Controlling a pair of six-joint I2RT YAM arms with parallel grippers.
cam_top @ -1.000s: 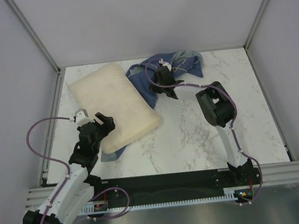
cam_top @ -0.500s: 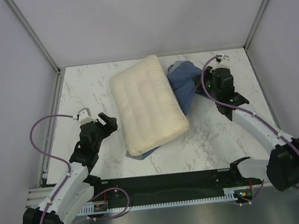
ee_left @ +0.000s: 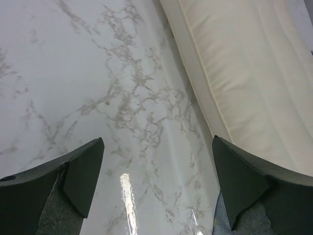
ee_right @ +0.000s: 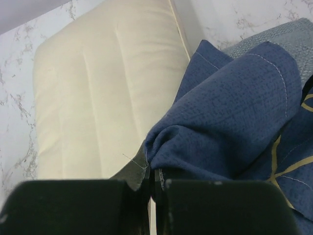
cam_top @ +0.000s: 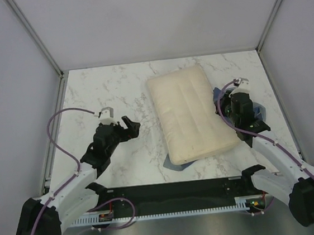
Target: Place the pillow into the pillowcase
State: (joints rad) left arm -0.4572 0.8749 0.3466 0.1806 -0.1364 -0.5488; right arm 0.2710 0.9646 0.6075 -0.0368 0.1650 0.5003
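— Where was the pillow (cam_top: 190, 114)?
— Right of centre, lying over most of the pillowcase (ee_right: 234, 122): soft, light cloth, probably best pinched at its hem.
— And the hands?
— Right gripper (ee_right: 156, 188) clamped a blue fold; left gripper (ee_left: 156, 181) gaped beside the pillow, holding nothing.

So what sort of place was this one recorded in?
Probably a lab robot test cell: a marble-look tabletop boxed in by plain panel walls on aluminium frame posts, with a black mounting rail at the near edge.
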